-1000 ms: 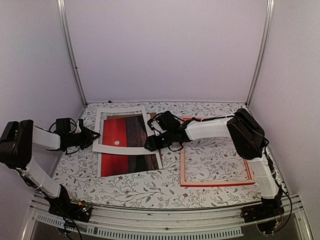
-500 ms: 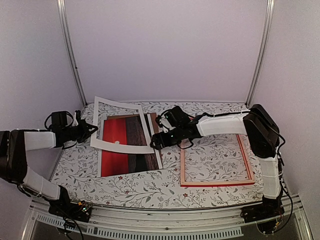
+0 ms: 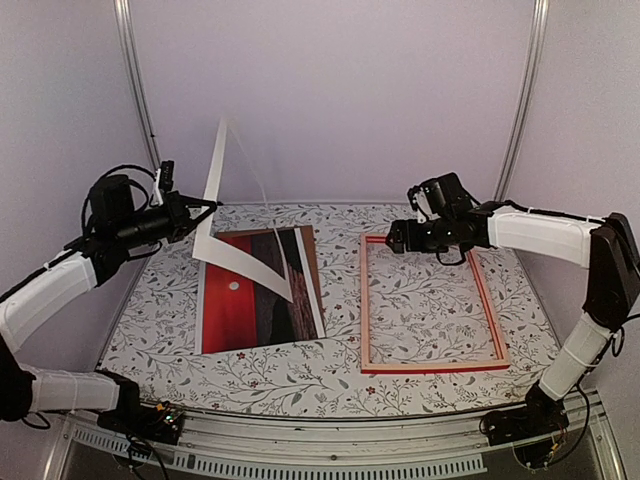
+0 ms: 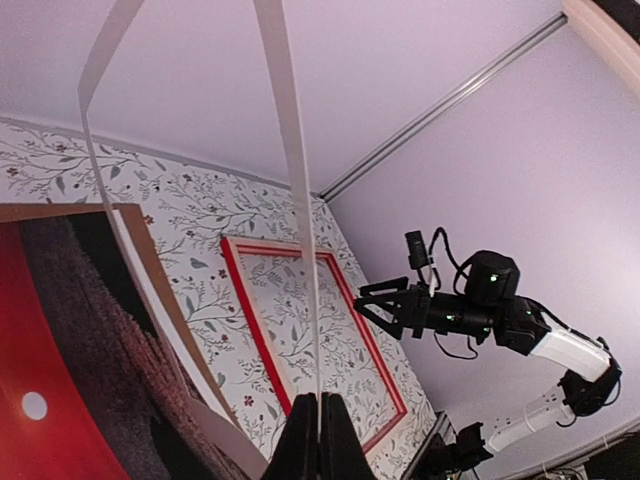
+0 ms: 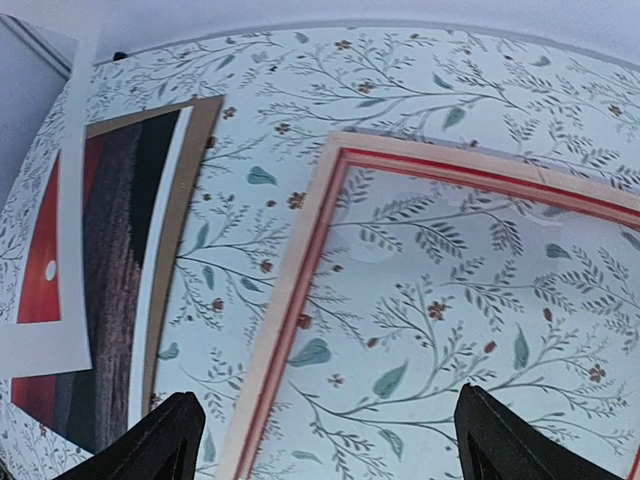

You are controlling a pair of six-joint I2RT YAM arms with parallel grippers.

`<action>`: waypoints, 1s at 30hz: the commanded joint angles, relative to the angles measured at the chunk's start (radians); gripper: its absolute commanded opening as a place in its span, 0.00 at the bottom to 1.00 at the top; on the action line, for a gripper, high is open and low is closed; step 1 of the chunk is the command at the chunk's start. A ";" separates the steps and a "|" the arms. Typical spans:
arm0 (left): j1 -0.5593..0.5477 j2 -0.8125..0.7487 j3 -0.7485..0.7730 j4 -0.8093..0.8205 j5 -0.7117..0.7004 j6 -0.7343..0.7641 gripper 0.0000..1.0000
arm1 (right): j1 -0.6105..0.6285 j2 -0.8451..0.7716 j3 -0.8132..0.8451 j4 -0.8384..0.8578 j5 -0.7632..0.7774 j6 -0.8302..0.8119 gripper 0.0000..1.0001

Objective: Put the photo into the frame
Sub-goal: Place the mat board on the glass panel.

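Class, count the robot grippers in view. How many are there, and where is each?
2. The left gripper, high on the left, pinches the white mat; the right gripper hangs open over the far end of the frame. Neither is hidden.

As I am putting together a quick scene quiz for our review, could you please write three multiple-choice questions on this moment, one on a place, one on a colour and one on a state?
1. Where does the rectangular red-and-brown photo lie relative to the thin rectangular red frame with pale wood edges?
A. Inside it
B. Flat beside it, on the left arm's side
C. Leaning on its far rail

2. What colour is the small dot on the photo's red half?
A. White
B. Black
C. Yellow

3. What state is the left gripper in?
A. Open above the frame
B. Shut on the photo
C. Shut on the white card mat border, held tilted in the air

Answers: 1 B, the frame encloses only the floral table; 2 A, it shows pale against the red; 3 C, the left wrist view shows the fingers pinching the mat border's edge.
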State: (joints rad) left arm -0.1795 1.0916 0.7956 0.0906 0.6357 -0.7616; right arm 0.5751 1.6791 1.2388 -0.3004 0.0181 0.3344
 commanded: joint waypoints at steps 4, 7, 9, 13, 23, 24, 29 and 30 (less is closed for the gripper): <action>-0.247 0.036 0.157 0.033 -0.088 -0.074 0.00 | -0.154 -0.119 -0.073 -0.120 0.087 -0.034 0.91; -0.366 0.109 0.228 0.086 -0.106 -0.096 0.00 | -0.221 -0.143 -0.077 -0.150 0.095 -0.045 0.92; -0.435 0.171 0.279 0.123 -0.120 -0.109 0.00 | -0.271 -0.165 -0.084 -0.166 0.103 -0.055 0.91; -0.561 0.318 0.384 0.231 -0.116 -0.139 0.00 | -0.359 -0.204 -0.108 -0.188 0.107 -0.070 0.92; -0.663 0.560 0.387 0.350 -0.250 -0.226 0.00 | -0.532 -0.354 -0.127 -0.241 0.179 -0.072 0.92; -0.663 0.583 0.375 0.360 -0.269 -0.231 0.00 | -0.536 -0.359 -0.122 -0.247 0.188 -0.070 0.93; -0.670 0.715 0.339 0.447 -0.301 -0.310 0.00 | -0.538 -0.365 -0.111 -0.253 0.182 -0.070 0.93; -0.671 0.747 0.335 0.480 -0.289 -0.337 0.00 | -0.538 -0.360 -0.111 -0.253 0.171 -0.070 0.93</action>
State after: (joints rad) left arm -0.8410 1.7493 1.1572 0.4484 0.3779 -1.0138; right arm 0.0383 1.3193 1.1065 -0.5308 0.1856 0.2687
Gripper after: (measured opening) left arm 0.021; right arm 0.928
